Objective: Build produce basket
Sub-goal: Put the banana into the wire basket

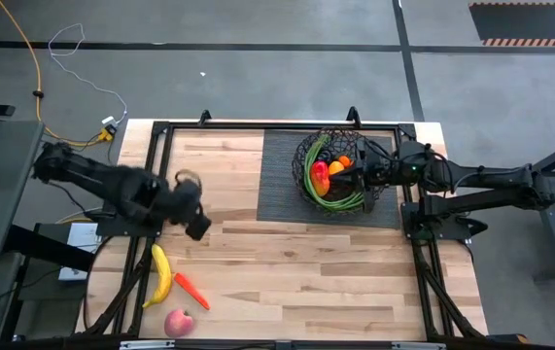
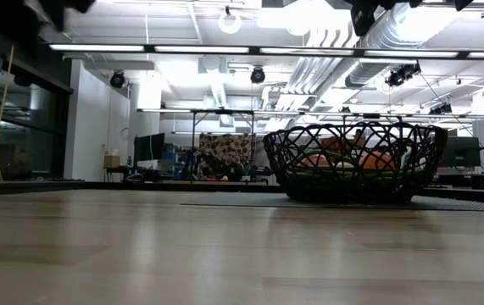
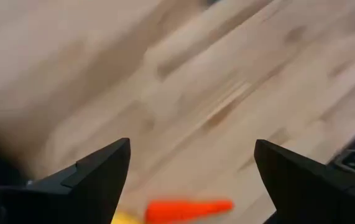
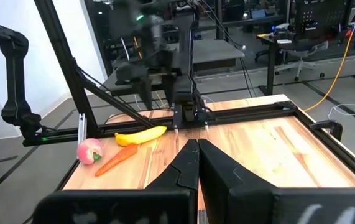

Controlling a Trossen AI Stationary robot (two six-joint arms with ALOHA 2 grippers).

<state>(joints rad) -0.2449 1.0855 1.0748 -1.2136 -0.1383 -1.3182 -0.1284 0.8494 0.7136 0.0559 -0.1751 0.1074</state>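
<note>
The black wire basket (image 1: 336, 171) stands on a dark mat (image 1: 282, 185) at the far right and holds green beans, a red-yellow pepper and oranges; it also shows in the low view (image 2: 353, 161). The yellow banana (image 1: 162, 273), orange carrot (image 1: 191, 290) and pink-red apple (image 1: 178, 322) lie on the table near its near left corner. My left gripper (image 1: 197, 226) is open and empty, above the table just beyond the banana. The carrot (image 3: 189, 210) shows between its fingers. My right gripper (image 1: 355, 178) is shut and empty over the basket's right side.
Bare wood lies between the mat and the three fruits. Black frame rails run along the table's left and right edges. In the right wrist view the banana (image 4: 141, 134), carrot (image 4: 116, 158) and apple (image 4: 89, 150) lie across the table, with my left arm above them.
</note>
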